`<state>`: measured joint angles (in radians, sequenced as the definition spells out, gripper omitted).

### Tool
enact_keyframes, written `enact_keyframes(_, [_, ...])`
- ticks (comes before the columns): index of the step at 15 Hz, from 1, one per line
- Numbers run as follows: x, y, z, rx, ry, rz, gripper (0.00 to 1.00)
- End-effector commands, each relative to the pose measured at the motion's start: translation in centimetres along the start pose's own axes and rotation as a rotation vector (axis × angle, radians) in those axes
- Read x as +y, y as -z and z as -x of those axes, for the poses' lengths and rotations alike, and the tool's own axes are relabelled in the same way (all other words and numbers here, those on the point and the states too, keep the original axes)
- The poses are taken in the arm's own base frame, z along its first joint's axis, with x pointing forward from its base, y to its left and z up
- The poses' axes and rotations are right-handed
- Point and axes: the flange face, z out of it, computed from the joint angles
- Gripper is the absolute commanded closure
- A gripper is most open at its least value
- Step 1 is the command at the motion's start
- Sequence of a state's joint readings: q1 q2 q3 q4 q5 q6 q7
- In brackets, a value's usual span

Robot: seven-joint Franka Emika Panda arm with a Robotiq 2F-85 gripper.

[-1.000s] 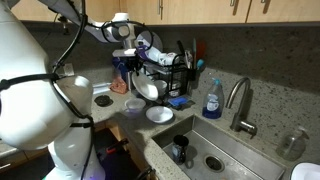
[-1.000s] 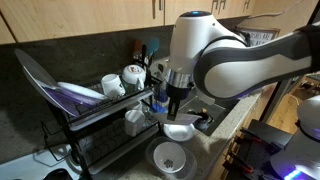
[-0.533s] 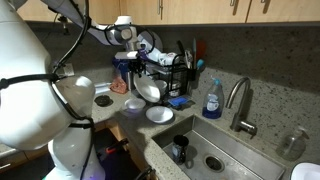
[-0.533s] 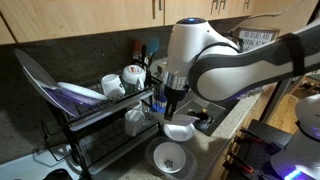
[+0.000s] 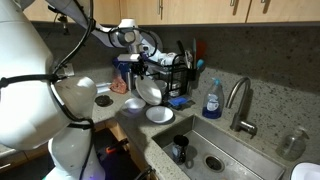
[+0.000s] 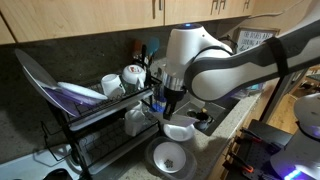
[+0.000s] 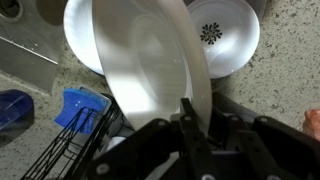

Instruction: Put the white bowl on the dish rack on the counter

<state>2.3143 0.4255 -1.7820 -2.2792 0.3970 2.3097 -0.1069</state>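
Pincer (image 7: 187, 112) clenched on white bowl (image 7: 150, 75) rim; bowl tipped on edge, hanging beside dish rack (image 6: 92, 115).

Speckled stone worktop (image 5: 268, 128); steel sink (image 5: 215, 150) set in at right; black dish rack (image 5: 172, 72) at back near the middle; white plate (image 5: 160, 113) just before it; blue soap bottle (image 5: 212, 98) beside tap (image 5: 240, 103).

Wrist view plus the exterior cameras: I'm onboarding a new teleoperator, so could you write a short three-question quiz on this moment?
1. True or false: the gripper is shut on the rim of the white bowl.
2. The soap bottle by the faucet is: A blue, B red, C green.
3. Fill in: in the wrist view, the dish with a hole pattern lies on the ___.
Key: 1 true; 2 A; 3 counter.
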Motion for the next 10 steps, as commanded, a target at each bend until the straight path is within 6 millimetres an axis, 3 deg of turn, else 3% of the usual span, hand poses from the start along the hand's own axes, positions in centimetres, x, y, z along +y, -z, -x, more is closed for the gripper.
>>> enact_keyframes(1, [0.8,-0.2,-0.6,0.023,-0.037,0.009,0.96])
enact_keyframes(10, [2.2,-2.6,-0.4,-0.009,-0.101,-0.006,0.96])
